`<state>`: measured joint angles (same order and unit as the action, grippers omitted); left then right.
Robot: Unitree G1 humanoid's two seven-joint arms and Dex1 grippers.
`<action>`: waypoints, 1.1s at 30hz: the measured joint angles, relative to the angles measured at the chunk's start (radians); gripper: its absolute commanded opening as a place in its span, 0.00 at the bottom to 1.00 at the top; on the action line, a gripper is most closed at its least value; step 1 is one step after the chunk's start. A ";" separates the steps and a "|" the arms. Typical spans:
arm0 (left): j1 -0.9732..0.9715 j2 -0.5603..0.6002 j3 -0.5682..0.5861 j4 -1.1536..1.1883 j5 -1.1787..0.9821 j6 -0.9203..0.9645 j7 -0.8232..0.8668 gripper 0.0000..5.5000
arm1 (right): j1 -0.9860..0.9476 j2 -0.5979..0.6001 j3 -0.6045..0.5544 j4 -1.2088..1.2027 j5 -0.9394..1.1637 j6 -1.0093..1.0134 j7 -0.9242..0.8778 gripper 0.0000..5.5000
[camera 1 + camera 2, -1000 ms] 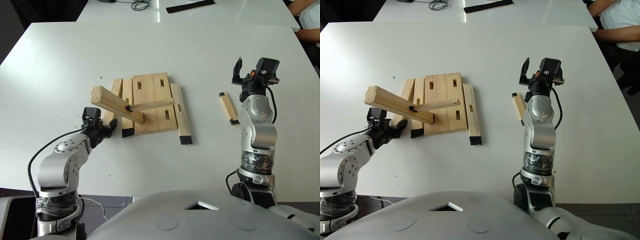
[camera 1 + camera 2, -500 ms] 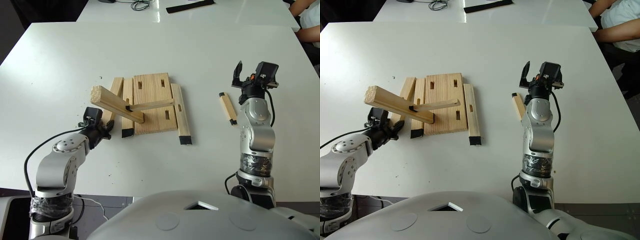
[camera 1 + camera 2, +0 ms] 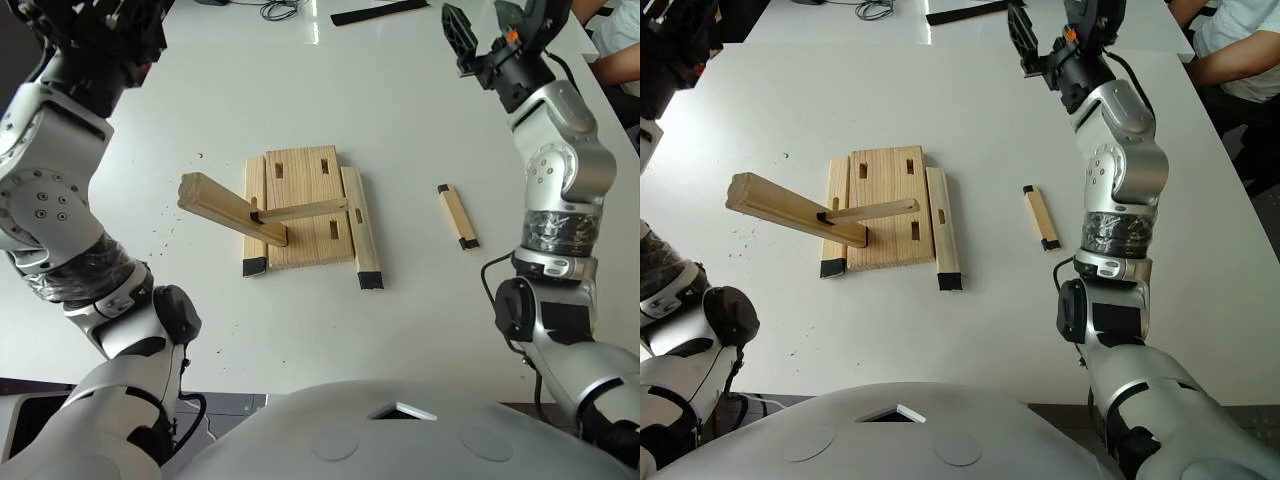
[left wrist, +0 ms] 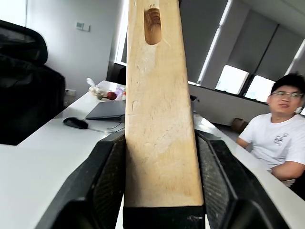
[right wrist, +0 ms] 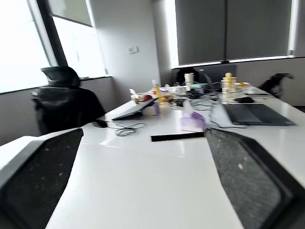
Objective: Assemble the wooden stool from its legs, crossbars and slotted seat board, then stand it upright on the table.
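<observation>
Both arms have swung up high off the table (image 3: 400, 110) since a second ago, and one leg went with you. Your left gripper (image 4: 161, 162) is clamped on that slotted leg (image 4: 159, 105) near its foot end, probably to line up the mortise. Your right gripper (image 3: 492, 32) is spread wide, holding nothing. Below, the seat board (image 3: 305, 190) lies flat between a left leg (image 3: 255, 190) and a right leg (image 3: 360, 228). A leg (image 3: 225, 206) with its crossbar (image 3: 305, 210) stands upright in the board, and a short crossbar (image 3: 457, 216) lies well apart.
</observation>
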<state>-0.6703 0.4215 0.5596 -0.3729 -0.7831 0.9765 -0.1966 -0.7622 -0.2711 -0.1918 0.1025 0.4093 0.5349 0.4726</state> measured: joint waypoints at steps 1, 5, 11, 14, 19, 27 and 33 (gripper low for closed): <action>-0.044 0.008 -0.003 -0.020 -0.050 -0.004 -0.013 0.37 | -0.050 -0.015 0.004 -0.008 0.051 0.035 0.062 0.86; -0.160 0.071 0.012 -0.055 -0.282 0.006 -0.062 0.37 | -0.128 -0.087 -0.013 -0.084 0.229 0.179 0.209 0.86; -0.133 0.224 -0.027 -0.083 -0.499 0.058 -0.261 0.37 | -0.138 -0.192 -0.098 -0.180 0.568 0.437 0.355 0.86; -0.014 0.281 -0.061 -0.100 -0.509 0.062 -0.391 0.37 | -0.149 -0.227 -0.097 -0.210 0.657 0.498 0.406 0.86; 0.141 0.320 -0.109 -0.132 -0.451 -0.004 -0.552 0.37 | -0.157 -0.252 -0.067 -0.241 0.714 0.529 0.437 0.86; 0.242 0.354 -0.174 -0.149 -0.390 -0.104 -0.720 0.37 | -0.168 -0.244 -0.050 -0.241 0.812 0.570 0.380 0.86; 0.299 0.364 -0.201 -0.146 -0.347 -0.155 -0.785 0.37 | -0.212 -0.245 -0.045 -0.230 0.892 0.612 0.343 0.78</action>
<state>-0.3709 0.7857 0.3582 -0.5191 -1.1297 0.8216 -0.9815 -0.9744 -0.5160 -0.2372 -0.1271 1.3015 1.1466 0.8157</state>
